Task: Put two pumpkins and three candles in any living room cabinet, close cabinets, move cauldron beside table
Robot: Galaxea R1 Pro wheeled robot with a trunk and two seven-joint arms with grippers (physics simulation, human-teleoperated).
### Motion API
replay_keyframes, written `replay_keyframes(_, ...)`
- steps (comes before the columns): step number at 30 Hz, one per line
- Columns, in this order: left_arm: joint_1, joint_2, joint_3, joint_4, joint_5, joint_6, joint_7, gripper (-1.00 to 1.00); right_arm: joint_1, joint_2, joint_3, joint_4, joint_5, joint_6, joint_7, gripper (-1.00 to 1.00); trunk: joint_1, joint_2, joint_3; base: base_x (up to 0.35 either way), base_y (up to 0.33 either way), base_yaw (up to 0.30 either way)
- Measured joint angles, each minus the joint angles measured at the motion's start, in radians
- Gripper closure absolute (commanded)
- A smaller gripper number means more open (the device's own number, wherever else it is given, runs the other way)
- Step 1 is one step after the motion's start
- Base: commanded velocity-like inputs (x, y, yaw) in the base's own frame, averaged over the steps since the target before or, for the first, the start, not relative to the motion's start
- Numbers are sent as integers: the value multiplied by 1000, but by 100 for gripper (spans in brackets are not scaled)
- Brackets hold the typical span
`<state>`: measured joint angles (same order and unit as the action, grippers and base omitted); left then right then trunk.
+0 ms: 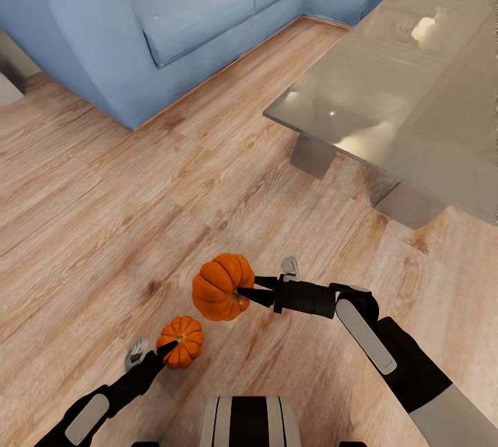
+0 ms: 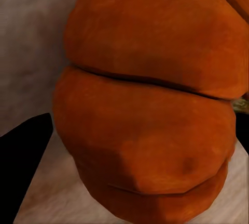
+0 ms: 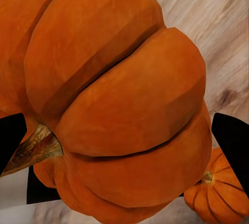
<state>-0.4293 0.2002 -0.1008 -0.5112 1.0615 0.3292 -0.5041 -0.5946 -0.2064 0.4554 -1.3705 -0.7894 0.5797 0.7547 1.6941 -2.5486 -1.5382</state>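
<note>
From the head view, the robot carries both pumpkins above the wooden floor (image 1: 104, 212): the right gripper (image 1: 250, 290) is pinching the bigger pumpkin (image 1: 220, 286) near its stem, the fruit hanging just off the fingertips toward the robot's left, and the left gripper (image 1: 166, 350) is clamped on the smaller pumpkin (image 1: 182, 340), lower and closer to the base. The table (image 1: 415, 87) stands ahead to the right, well apart, with the blue sofa (image 1: 159, 11) ahead to the left; the cabinet has yet to come into the picture, so the next move looks like a drive or turn to find it. In the left wrist view, orange ribs of the smaller pumpkin crowd the lens between dark fingers (image 2: 23, 167). In the right wrist view, the bigger pumpkin sits between black fingertips (image 3: 233, 141), stem sideways, with the smaller one peeking beneath. No labels or writing are readable anywhere.
</note>
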Motion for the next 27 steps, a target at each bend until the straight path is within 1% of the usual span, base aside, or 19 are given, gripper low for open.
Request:
replay_keyframes(13, 0, 2, -1, 0, 1, 1, -6, 100, 0, 0, 0, 1, 0, 0, 0, 100, -6, 3, 50, 0, 0, 0)
replay_keyframes(18, 0, 9, 0, -2, 4, 7, -14, 100, 0, 0, 1, 1, 0, 0, 0, 100, -8, 4, 70, 0, 0, 0)
replay_keyframes(20, 0, 10, -1, -3, 6, 9, -36, 100, 0, 0, 0, 1, -1, 0, 1, 100, -9, 5, 77, 0, 0, 0)
replay_keyframes(23, 0, 16, 0, -4, 7, 15, -98, 100, 0, 1, -1, 3, -1, 0, 1, 100, -10, 5, 89, 0, 0, 0)
replay_keyframes(25, 0, 30, 1, -3, 7, 17, -148, 100, 0, 1, -1, 4, -1, 0, 1, 100, -11, 6, 97, 0, 0, 0)
replay_keyframes(26, 0, 41, 1, -4, 8, 17, -180, 100, 0, 1, -2, 4, -1, -1, 1, 100, -12, 6, 101, 0, 0, 0)
replay_keyframes(27, 0, 47, 1, -4, 10, 18, -199, 100, 0, 1, -2, 4, -2, -1, 1, 100, -12, 6, 104, 0, 0, 0)
